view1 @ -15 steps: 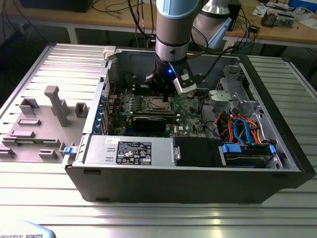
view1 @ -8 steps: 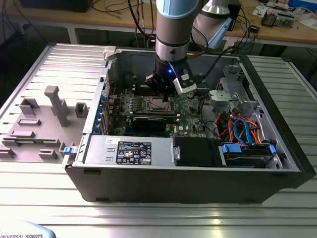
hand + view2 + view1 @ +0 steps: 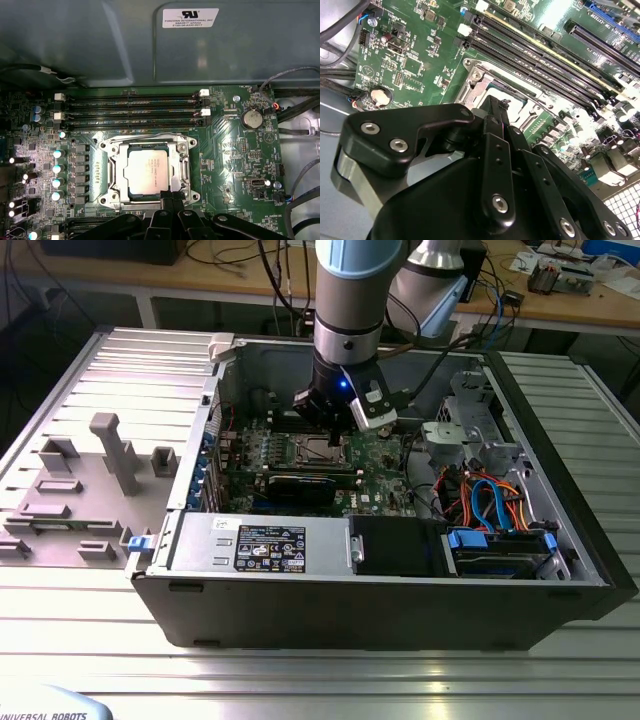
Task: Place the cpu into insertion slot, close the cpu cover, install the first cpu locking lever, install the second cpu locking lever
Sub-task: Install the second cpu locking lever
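Note:
The cpu (image 3: 146,172), a flat silver-grey square, lies in the insertion slot (image 3: 148,144) on the green motherboard. The cpu cover (image 3: 118,170), a silver frame with a square window, lies flat around the chip. My gripper (image 3: 170,196) is shut with nothing between its black fingers (image 3: 175,189), and the tips rest at the socket's edge beside the chip. In the second wrist view the gripper (image 3: 498,106) points down at the cover's (image 3: 476,75) rim. In the exterior view the gripper (image 3: 333,428) hangs just above the socket (image 3: 325,448). How the locking levers stand is unclear.
Long black memory slots (image 3: 132,107) run beside the socket. The open computer case has a power supply box (image 3: 260,540) at the front, blue and orange cables (image 3: 485,500) at the exterior view's right, and tall steel walls (image 3: 225,390). Grey fixtures (image 3: 115,450) stand outside on the exterior view's left.

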You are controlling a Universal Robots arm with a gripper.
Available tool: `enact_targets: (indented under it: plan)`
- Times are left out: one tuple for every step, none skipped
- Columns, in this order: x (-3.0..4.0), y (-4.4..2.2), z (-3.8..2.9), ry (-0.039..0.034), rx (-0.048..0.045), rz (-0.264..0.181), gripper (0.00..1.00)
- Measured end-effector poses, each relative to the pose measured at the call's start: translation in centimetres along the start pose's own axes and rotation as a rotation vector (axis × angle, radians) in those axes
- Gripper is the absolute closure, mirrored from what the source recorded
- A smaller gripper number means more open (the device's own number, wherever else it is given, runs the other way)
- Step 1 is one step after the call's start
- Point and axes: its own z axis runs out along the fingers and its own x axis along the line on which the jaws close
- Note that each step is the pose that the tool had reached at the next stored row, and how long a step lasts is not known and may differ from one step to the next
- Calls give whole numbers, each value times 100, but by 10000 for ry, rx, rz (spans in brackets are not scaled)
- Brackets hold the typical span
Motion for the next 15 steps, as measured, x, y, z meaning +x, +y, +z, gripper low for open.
enact_targets:
  plan:
    - [0, 0, 0, 0, 0, 1, 89]
    - [0, 0, 0, 0, 0, 0, 89]
    - [0, 0, 0, 0, 0, 0, 89]
    - [0, 0, 0, 0, 0, 0, 89]
    - [0, 0, 0, 0, 0, 0, 89]
    - [0, 0, 0, 0, 0, 0, 89]
    - [0, 0, 0, -1, 0, 0, 89]
    - [0, -1, 0, 0, 0, 1, 89]
    - [0, -1, 0, 0, 1, 0, 89]
    - [-1, -2, 0, 18, 1, 1, 89]
    - [-2, -6, -1, 44, 2, 4, 89]
    - [-3, -18, -4, 93, 5, 13, 89]
    - [-5, -30, -5, 136, 3, 19, 89]
    - [-7, -52, -8, 196, -20, 28, 89]
    - [-8, -79, -11, 217, -41, 32, 89]
